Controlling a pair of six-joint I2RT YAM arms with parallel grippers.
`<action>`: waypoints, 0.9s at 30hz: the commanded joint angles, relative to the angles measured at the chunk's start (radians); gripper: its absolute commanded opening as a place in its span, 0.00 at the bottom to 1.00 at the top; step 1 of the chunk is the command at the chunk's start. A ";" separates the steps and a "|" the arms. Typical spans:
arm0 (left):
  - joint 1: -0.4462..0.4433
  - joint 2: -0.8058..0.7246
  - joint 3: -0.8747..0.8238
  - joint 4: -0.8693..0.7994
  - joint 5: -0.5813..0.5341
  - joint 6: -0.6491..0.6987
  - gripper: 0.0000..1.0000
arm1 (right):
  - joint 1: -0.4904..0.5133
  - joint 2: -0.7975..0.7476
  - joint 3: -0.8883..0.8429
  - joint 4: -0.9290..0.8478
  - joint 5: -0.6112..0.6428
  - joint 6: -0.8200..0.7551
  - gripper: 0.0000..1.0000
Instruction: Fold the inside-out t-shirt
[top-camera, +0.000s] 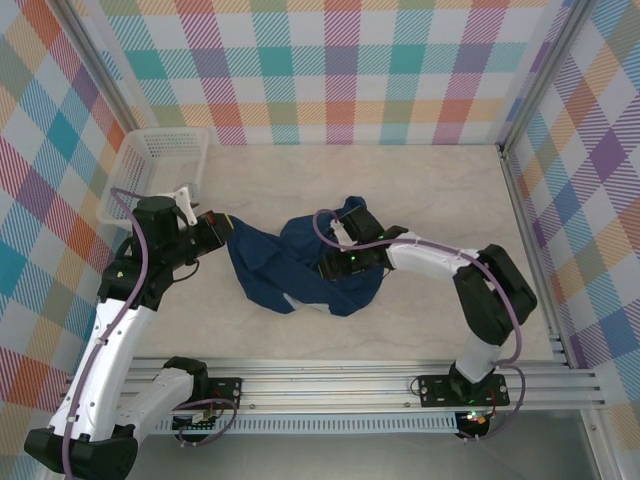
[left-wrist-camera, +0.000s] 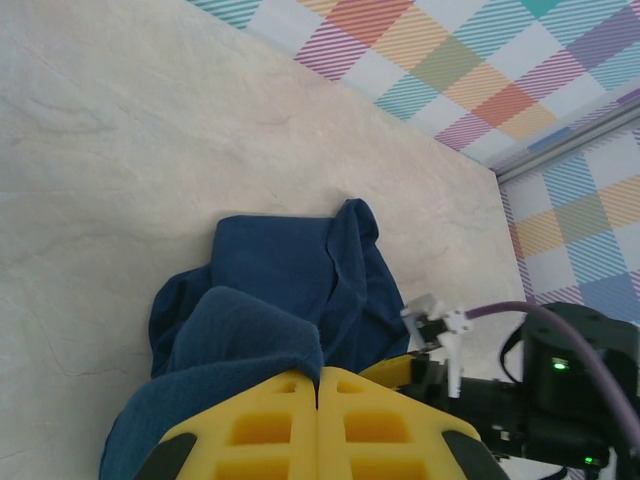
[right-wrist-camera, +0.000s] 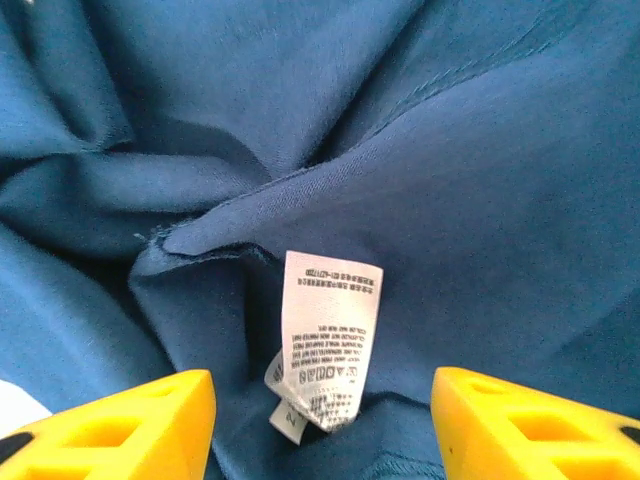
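The t-shirt (top-camera: 265, 265) lies in a crumpled heap near the middle of the bench (top-camera: 400, 170), between the two arms and not spread out at all. The left hand (top-camera: 220, 232) is clenched at the heap's left edge. From its own wrist view the yellow fingers (left-wrist-camera: 317, 400) are pressed together with dark cloth (left-wrist-camera: 270, 270) bunched over their tips, so it appears to pinch a fold of the fabric. The right hand (top-camera: 330, 262) sits over the middle of the heap with its fingers released and spread wide (right-wrist-camera: 320, 385). It holds nothing, and a white care label (right-wrist-camera: 325, 340) lies on the blue cloth (right-wrist-camera: 480, 180) between them.

The step in hand looks like finding a good hold to open the shirt out flat, and the folding proper has not begun. To do this well, the right hand would need to close on a single layer at a hem or seam, far from the left hand's pinch, so that the two can draw the cloth apart. Taking several layers at once would likely keep the bundle knotted. The exposed label suggests the neck seam is close by.

The bench is a pale, marble-patterned surface, smooth and mostly bare. A white mesh basket (top-camera: 170, 135) stands at its far left corner, well apart from the shirt. Brightly checked walls (top-camera: 340, 60) enclose three sides, and a metal rail (top-camera: 350, 375) runs along the near edge.
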 joint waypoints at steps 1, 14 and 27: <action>0.014 -0.015 -0.014 0.014 0.019 0.009 0.00 | 0.006 0.042 0.035 0.009 -0.032 0.045 0.56; 0.017 -0.028 -0.034 -0.019 -0.037 0.049 0.00 | -0.011 0.010 0.052 -0.052 0.058 -0.017 0.00; 0.136 0.008 0.075 0.004 -0.007 0.031 0.00 | -0.349 -0.531 -0.026 -0.053 -0.133 -0.003 0.00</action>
